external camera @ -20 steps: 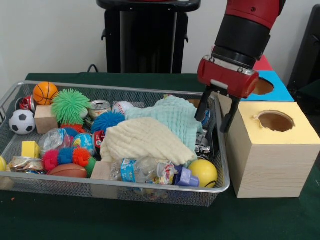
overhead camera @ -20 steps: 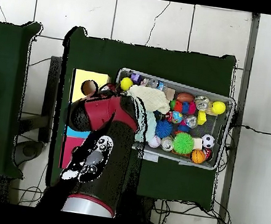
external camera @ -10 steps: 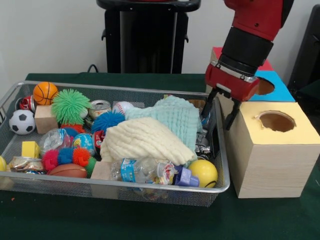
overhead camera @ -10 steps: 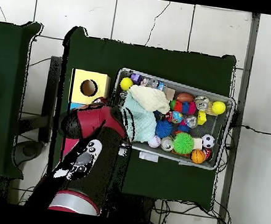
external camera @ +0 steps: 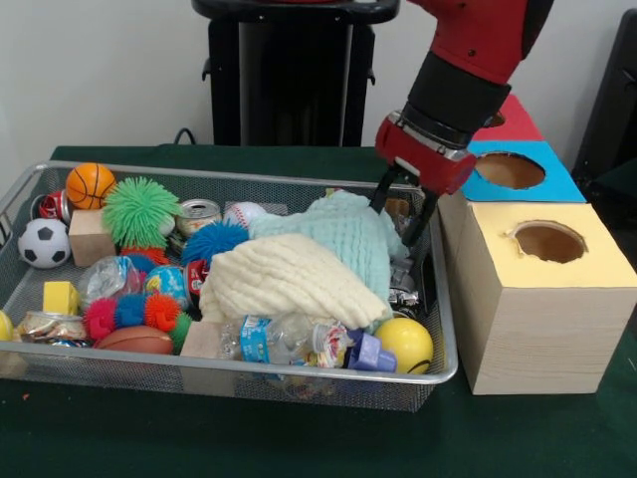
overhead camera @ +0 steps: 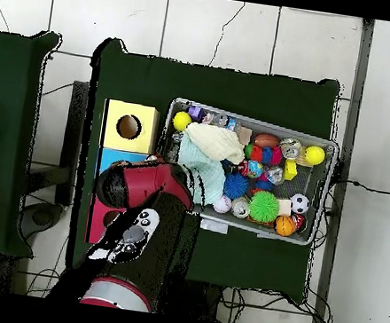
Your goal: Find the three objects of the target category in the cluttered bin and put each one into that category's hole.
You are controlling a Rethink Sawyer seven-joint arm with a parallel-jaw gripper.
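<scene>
1. The wire-mesh bin [external camera: 443, 370] is packed tight, and much of its load lies buried: a cream cloth [external camera: 289, 282] and a mint-green cloth [external camera: 353, 234] drape over the middle and hide whatever sits beneath them.
2. At the near rim a crumpled clear bottle [external camera: 284, 341] with a blue label lies against a yellow ball [external camera: 405, 344]; the small purple piece between them is too tangled to make out.
3. At the near left corner a yellow object is cut off by the picture's edge, beside a yellow block [external camera: 60, 297], a brown football [external camera: 135, 340] and a row of pink, blue and orange fuzzy balls [external camera: 130, 312].
4. Farther back lie a soccer ball [external camera: 44, 243], a wooden cube [external camera: 92, 237], a green spiky ball [external camera: 140, 210], a basketball [external camera: 90, 184], a tin can [external camera: 198, 215] and a baseball [external camera: 243, 213].
5. Which category is the target cannot be told from the views.
6. The gripper [external camera: 398, 213] hangs over the bin's right end above the mint cloth, its two dark fingers [external camera: 382, 195] spread apart and holding nothing; the overhead view hides it under the red arm [overhead camera: 140, 224].
7. Just right of the bin stands a wooden box with a yellow top [external camera: 552, 289] and a round hole; behind it come a blue-topped box [external camera: 518, 171] and a red one [external camera: 510, 124], partly hidden by the arm.
8. All rests on a dark green table cover [external camera: 299, 438], bare along the near edge.
9. From overhead, the table [overhead camera: 244, 90] stands on a pale tiled floor [overhead camera: 112, 14], with open cloth beyond the bin and cables at the sides.
</scene>
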